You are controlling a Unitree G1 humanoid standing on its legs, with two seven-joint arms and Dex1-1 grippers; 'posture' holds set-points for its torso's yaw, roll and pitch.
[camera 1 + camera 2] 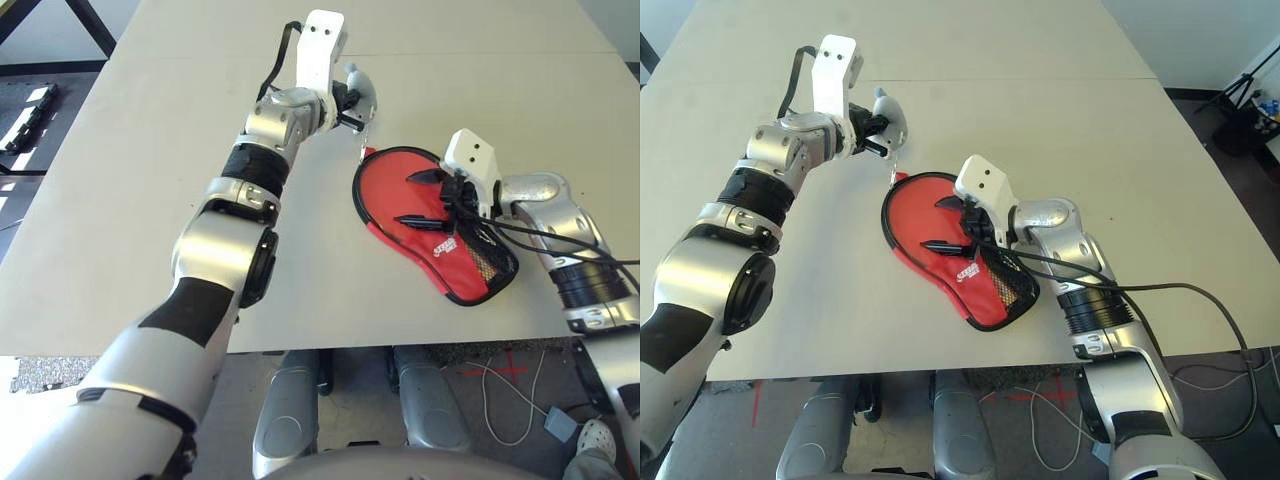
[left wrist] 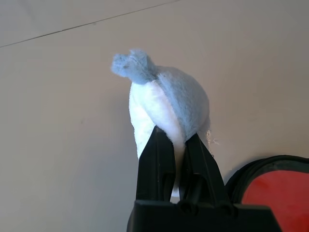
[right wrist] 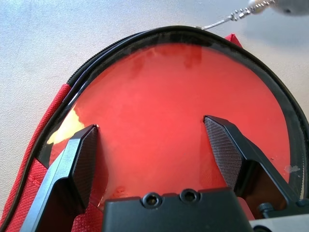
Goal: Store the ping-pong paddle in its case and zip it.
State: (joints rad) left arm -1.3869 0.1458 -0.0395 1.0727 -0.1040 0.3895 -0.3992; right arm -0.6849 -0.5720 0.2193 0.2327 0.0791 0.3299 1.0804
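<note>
While the left gripper (image 2: 177,145) has its two black fingers (image 2: 155,159) clamped on a small soft lump (image 2: 166,99), grey-blue on one side and white on the other, the lump juts out past the fingertips above the table (image 1: 150,200); a thin silver chain (image 1: 364,142) hangs from it down toward the far rim of the case (image 1: 480,285), though whether the chain joins the zipper there is too small to tell; the left arm (image 1: 255,180) reaches forward across the pale tabletop, with the gripper raised just beyond the case's round end.

On the other side the right gripper (image 3: 154,150) has its fingers (image 3: 227,150) spread wide apart, holding nothing; they hover over the glossy red face of the paddle (image 3: 159,111), one fingertip toward each side of it; whether they touch the rubber I cannot tell.

That paddle lies flat inside the case, its round face showing within the black zipper edging; the handle is hidden under the gripper and the fabric; the case rests on the table near its front edge, round end toward the left gripper, narrow end with the black mesh pocket (image 1: 1012,288) and white logo (image 1: 967,271) toward the robot; the right arm (image 1: 570,230) comes in from the side, its cable (image 1: 1160,290) trailing back off the table.
</note>
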